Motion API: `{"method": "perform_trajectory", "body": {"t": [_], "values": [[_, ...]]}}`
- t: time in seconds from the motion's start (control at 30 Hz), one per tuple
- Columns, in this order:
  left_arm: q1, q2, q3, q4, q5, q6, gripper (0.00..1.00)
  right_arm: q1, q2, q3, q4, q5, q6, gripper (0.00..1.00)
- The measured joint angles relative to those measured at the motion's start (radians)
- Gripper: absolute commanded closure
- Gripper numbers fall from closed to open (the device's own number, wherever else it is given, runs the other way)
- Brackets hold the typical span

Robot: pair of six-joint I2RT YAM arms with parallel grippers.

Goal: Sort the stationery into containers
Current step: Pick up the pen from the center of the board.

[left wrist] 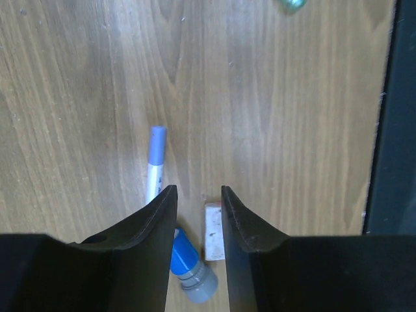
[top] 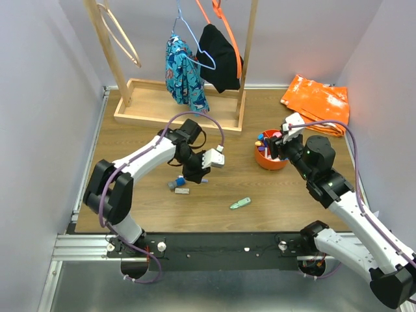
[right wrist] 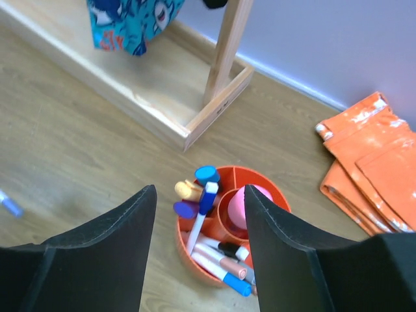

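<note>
My left gripper [left wrist: 198, 190] is open and low over the table [top: 193, 174]. A small white block [left wrist: 214, 232] lies between its jaws, close to the right finger. A chunky blue-and-grey marker [left wrist: 188, 266] lies by the left finger, and a white pen with a blue cap [left wrist: 155, 162] just beyond it. A mint-green piece [top: 239, 203] lies alone nearer the front. My right gripper [right wrist: 200, 192] is open and empty above the orange cup [right wrist: 260, 172], which holds several pens and highlighters, among them a pink one [right wrist: 250, 201]. The cup also shows in the top view [top: 270, 159].
A wooden rack base [top: 149, 107] with hanging clothes [top: 185, 75] stands at the back. An orange bag [top: 316, 101] lies at the back right. The table's front edge runs along the black rail [top: 214, 244].
</note>
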State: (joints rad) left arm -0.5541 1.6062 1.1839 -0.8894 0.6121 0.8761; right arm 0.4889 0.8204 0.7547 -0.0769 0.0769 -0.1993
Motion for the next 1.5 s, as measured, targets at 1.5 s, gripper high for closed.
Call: {"method": "perform_trajectory", "body": {"t": [1.5], "values": [[-0.128,0.337,0.519,-0.133,-0.100,-0.064,1.00,-0.248,0.101,0.142,0.016,0.442,0.252,0.04]]}}
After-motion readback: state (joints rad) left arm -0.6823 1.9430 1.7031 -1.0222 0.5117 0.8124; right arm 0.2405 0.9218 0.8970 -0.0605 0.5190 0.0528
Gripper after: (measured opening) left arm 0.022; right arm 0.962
